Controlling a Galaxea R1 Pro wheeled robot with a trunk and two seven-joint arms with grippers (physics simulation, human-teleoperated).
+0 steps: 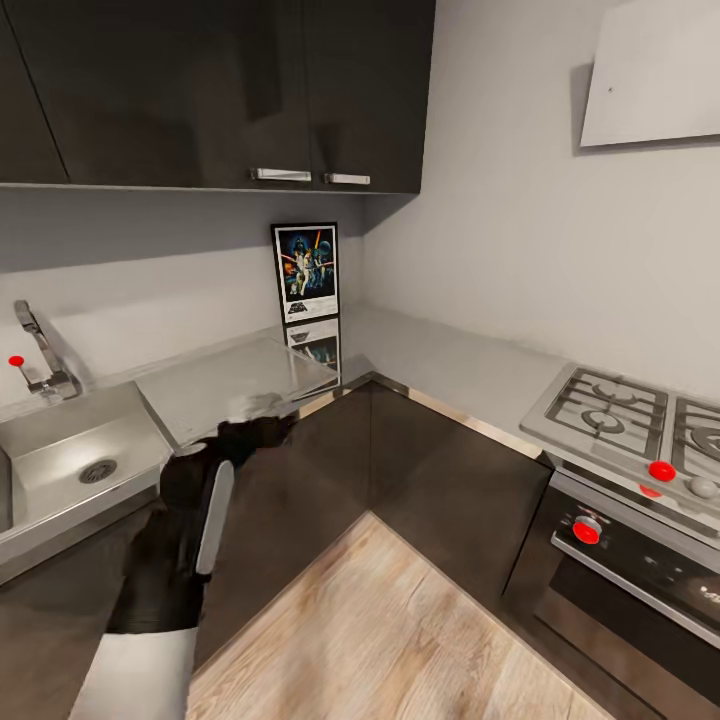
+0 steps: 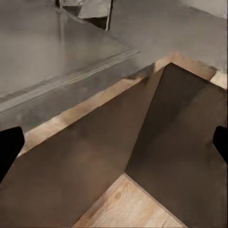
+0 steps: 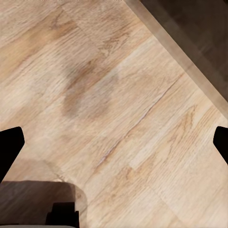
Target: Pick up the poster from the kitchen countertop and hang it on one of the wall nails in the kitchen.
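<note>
The poster (image 1: 305, 272) stands upright against the wall in the inner corner of the kitchen countertop (image 1: 440, 355), its picture mirrored in the shiny top just below it. My left gripper (image 1: 266, 420) hovers at the countertop's front edge, short of the poster and to its lower left. In the left wrist view the black fingertips (image 2: 10, 151) sit at the picture's sides, wide apart, so the left gripper (image 2: 114, 147) is open and holds nothing. My right gripper (image 3: 114, 142) is open too, over the wooden floor (image 3: 118, 95). A tiny dark dot (image 1: 610, 88) marks the pale panel high on the right; whether it is a nail is unclear.
A steel sink (image 1: 70, 455) with a tap (image 1: 40, 360) lies left of my arm. A gas hob (image 1: 625, 410) and an oven (image 1: 640, 570) with red knobs stand at the right. Dark wall cabinets (image 1: 220, 90) hang above the poster. Dark base cabinets (image 1: 400, 470) meet in a corner.
</note>
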